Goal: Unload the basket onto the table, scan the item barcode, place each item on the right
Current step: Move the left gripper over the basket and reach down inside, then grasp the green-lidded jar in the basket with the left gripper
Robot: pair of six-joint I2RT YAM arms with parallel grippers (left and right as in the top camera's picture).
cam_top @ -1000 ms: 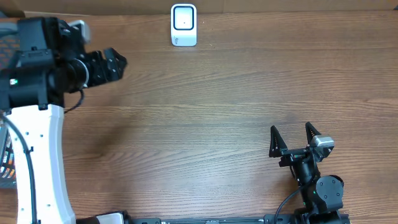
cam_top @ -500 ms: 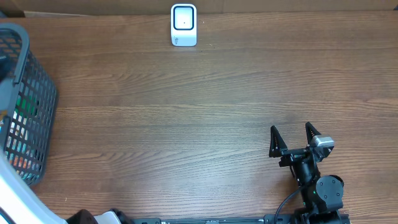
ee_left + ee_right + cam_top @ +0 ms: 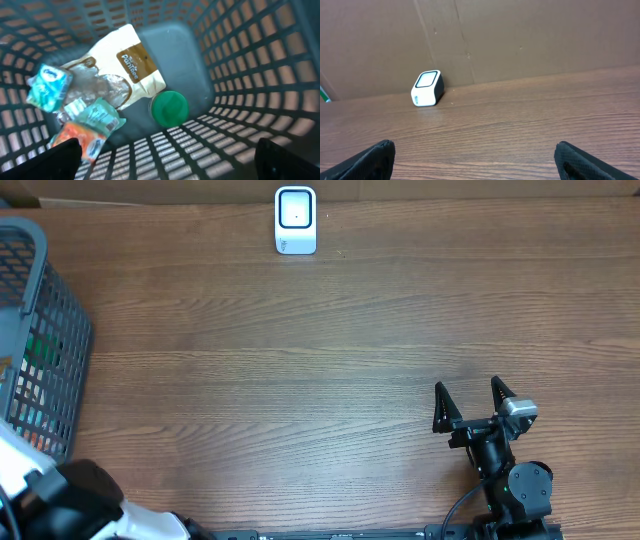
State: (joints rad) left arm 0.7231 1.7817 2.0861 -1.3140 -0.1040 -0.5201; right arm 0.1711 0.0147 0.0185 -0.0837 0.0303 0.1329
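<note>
Looking down into basket (image 3: 250, 60) w/ left gripper (image 3: 167, 152): jaws spread wide, nothing between them, no contact w/ anything. Same for right gripper (image 3: 467, 390), wide open + empty, low over table (image 3: 300, 360) at near-right, well apart from everything.

Nothing picked yet, so all scan candidates sit on the basket floor:
- white/brown pouch (image 3: 132, 70) lying flat, partly under the teal packet
- green lid (image 3: 170, 107) touching the pouch's lower edge
- teal packet (image 3: 50, 87) + orange pack (image 3: 75, 140) piled at left

Basket is at table's left edge. Scanner (image 3: 296, 220) is back-centre by the cardboard wall, window angled up.

Step in hand, imo: pick one item.
- Go for the pouch: biggest, mostly uncovered.
- Close on a long edge, not the centre. Flat film prob slips or buckles.
- Keep clear of the lid so it isn't pinched too.
- Stay off the mesh walls, fingers could snag.
- No barcode visible from here, prob on the underside. Plan a flip/regrasp before presenting to scanner.
- Lift straight up before traversing.
</note>
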